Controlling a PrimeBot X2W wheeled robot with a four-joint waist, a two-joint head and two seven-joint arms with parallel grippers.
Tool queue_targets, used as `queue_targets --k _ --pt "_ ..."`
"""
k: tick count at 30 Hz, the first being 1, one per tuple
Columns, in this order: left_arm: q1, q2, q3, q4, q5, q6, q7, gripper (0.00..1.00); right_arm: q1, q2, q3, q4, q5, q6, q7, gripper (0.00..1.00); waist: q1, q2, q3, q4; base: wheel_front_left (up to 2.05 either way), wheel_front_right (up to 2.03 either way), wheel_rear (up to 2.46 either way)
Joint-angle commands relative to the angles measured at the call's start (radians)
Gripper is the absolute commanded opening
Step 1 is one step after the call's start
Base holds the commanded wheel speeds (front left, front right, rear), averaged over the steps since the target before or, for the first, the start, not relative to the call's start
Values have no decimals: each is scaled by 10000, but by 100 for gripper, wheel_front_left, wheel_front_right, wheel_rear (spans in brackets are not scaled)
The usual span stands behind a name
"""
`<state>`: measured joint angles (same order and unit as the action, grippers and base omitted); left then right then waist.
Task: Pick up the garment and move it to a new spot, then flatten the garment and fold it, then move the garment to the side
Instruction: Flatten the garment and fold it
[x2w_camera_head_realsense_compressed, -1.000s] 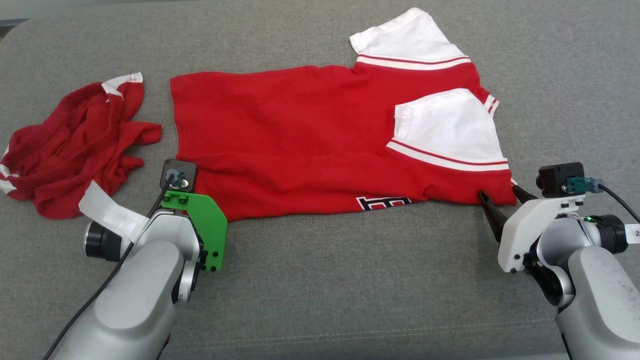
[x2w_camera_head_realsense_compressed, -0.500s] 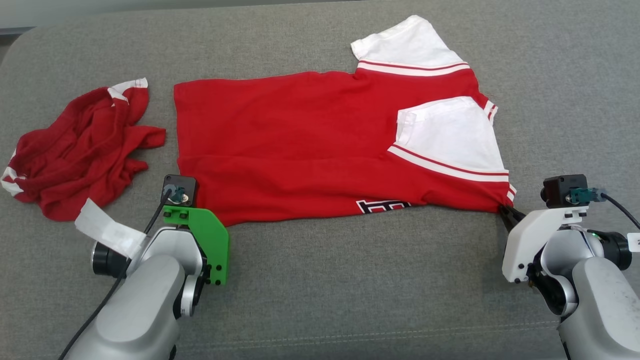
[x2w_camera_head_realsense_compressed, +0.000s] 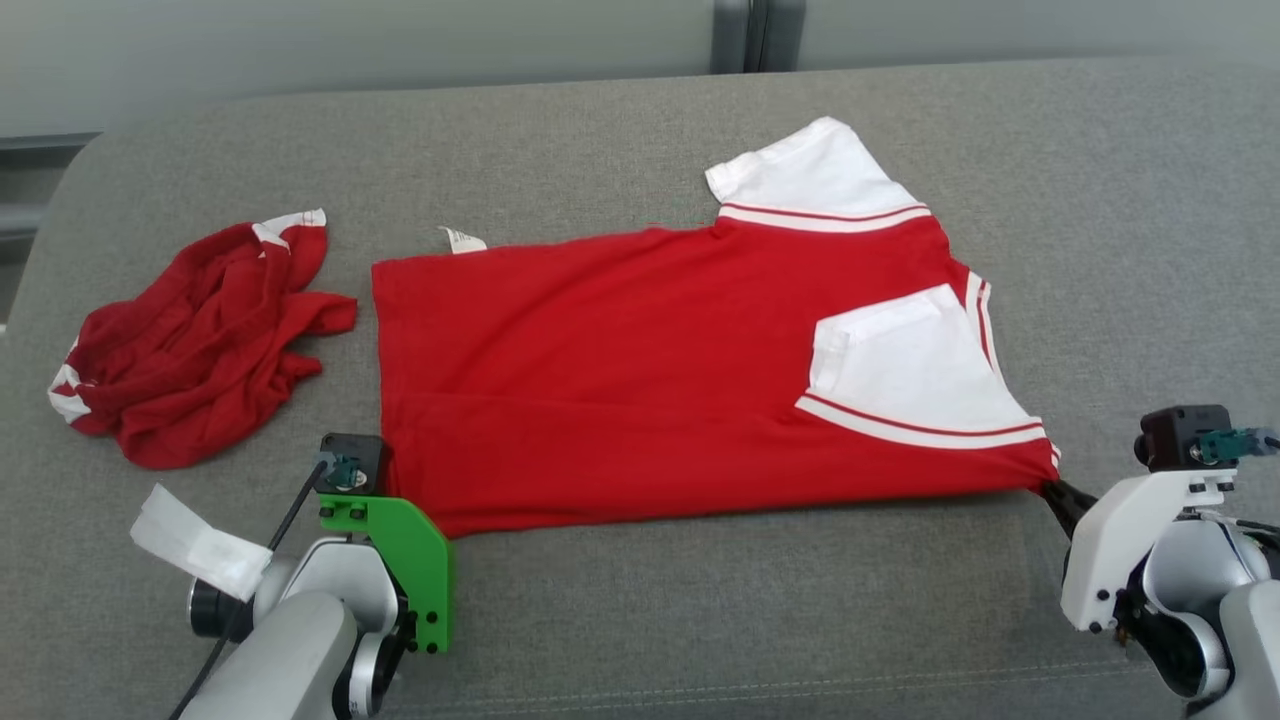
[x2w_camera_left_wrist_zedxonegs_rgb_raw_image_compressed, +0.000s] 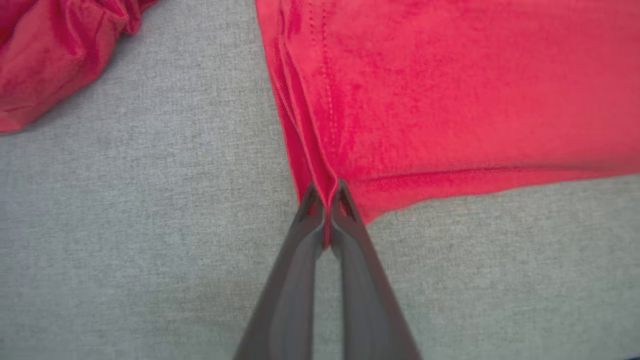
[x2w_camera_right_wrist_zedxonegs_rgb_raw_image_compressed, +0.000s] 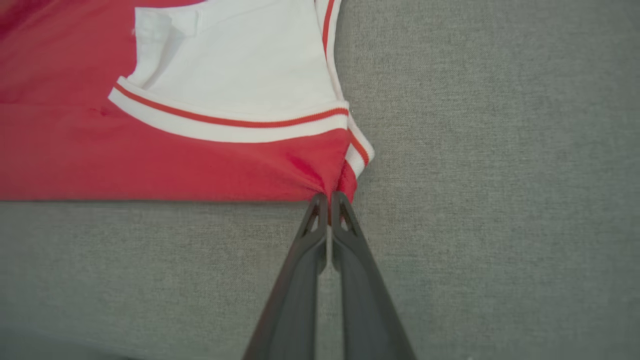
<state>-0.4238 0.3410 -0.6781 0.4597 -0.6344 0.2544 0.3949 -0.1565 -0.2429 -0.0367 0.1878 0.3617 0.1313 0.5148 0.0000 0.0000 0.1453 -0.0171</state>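
**Head view.** The garment, a red shirt with white sleeves, lies spread flat on the grey fabric surface, its length running left to right, hem at the left. One white sleeve sticks out at the far right. The other sleeve is folded in over the red body at the right. A small white label shows at the far left corner. A crumpled red garment sits apart to the left. The left arm's green bracket stands over the shirt's near left corner. The right gripper meets the near right corner, its dark fingers pressed together on the cloth.

**Left wrist view.** The left gripper is clenched on the shirt's near left corner. A thin fold of red hem is pinched between the fingers, and the cloth rises in a ridge towards the tips. The crumpled red garment lies to the left, not touching.

**Right wrist view.** The right gripper's fingers are clenched on the near right corner, just beside the red-and-white striped trim. The near edge runs straight to the left.
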Motion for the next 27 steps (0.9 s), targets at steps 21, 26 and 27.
queue_targets --k 21,26,27 --pt "2166 685 -14 -1890 -461 633 46 100 2273 676 -365 -1657 315 -10 868 100 0 0 -1036 -136 0 0 0" --pt "2467 596 373 -2196 -547 441 -1261 100 2357 833 -530 -1742 138 -10 50 100 0 0 -1384 -41 0 0 0" --pt "2505 587 479 -2254 -495 421 -1647 100 2378 891 -581 -1771 131 -9 -158 100 0 0 -1450 -8 0 0 0"
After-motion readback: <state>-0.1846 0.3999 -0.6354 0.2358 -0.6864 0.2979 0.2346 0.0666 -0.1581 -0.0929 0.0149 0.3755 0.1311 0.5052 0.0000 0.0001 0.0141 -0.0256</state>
